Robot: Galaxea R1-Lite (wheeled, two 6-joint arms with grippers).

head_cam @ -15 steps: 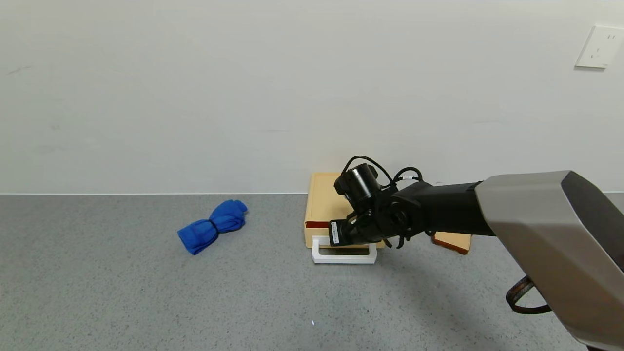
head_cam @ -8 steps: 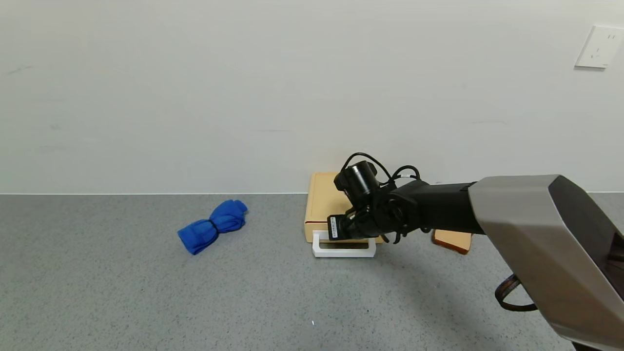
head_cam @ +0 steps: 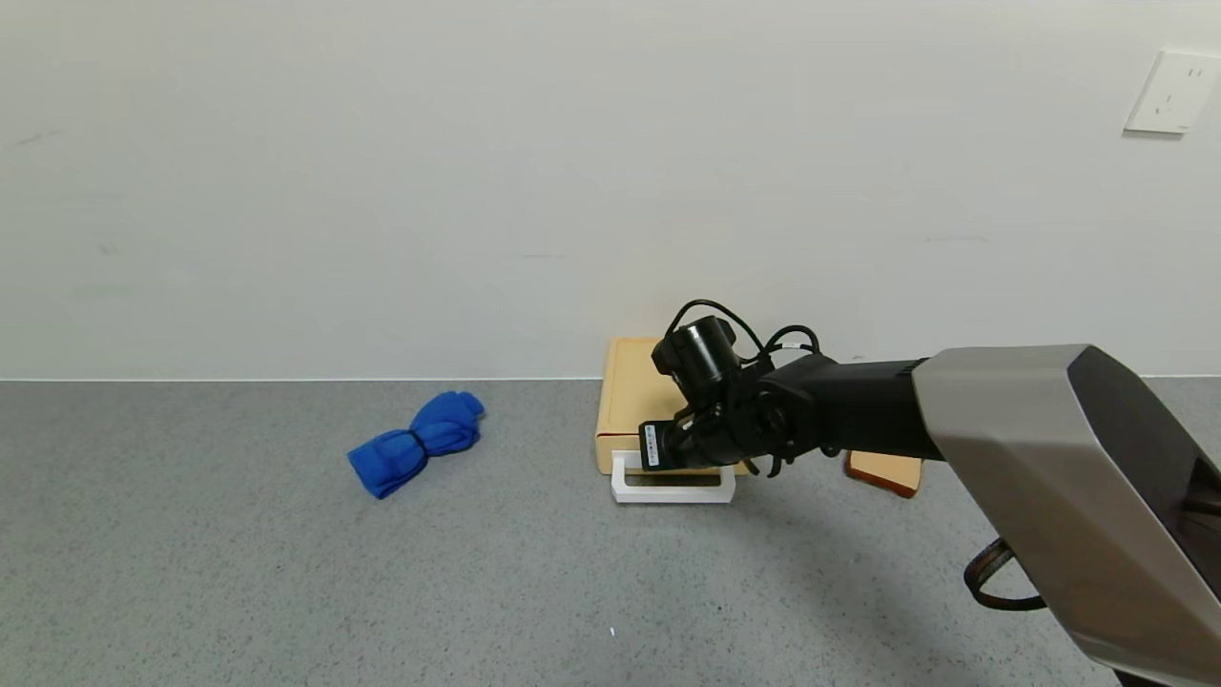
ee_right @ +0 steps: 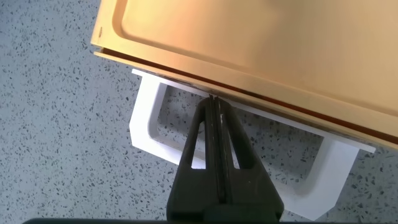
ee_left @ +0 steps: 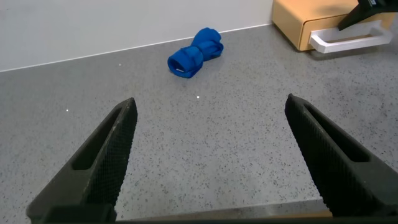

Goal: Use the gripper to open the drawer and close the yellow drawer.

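Observation:
The yellow drawer (head_cam: pixel 630 401) is a flat yellow-tan box against the wall, right of centre. Its white loop handle (head_cam: pixel 672 491) sticks out from its front, and the tray looks pushed in. My right gripper (head_cam: pixel 668 456) is shut and holds nothing. In the right wrist view its closed tips (ee_right: pixel 213 98) reach over the handle (ee_right: pixel 146 124) and touch the front of the drawer (ee_right: pixel 280 43). My left gripper (ee_left: pixel 210 102) is open and empty well above the table, far from the drawer (ee_left: pixel 305 25), and is out of the head view.
A rolled blue cloth (head_cam: pixel 417 442) lies left of the drawer and also shows in the left wrist view (ee_left: pixel 194 53). A tan toast slice (head_cam: pixel 887 472) lies right of the drawer, partly behind my right arm. The wall stands just behind the drawer.
My right gripper moved toward the wall with its shut tips against the drawer front. The tray and handle slid in with it, and the dark gap at the front closed.

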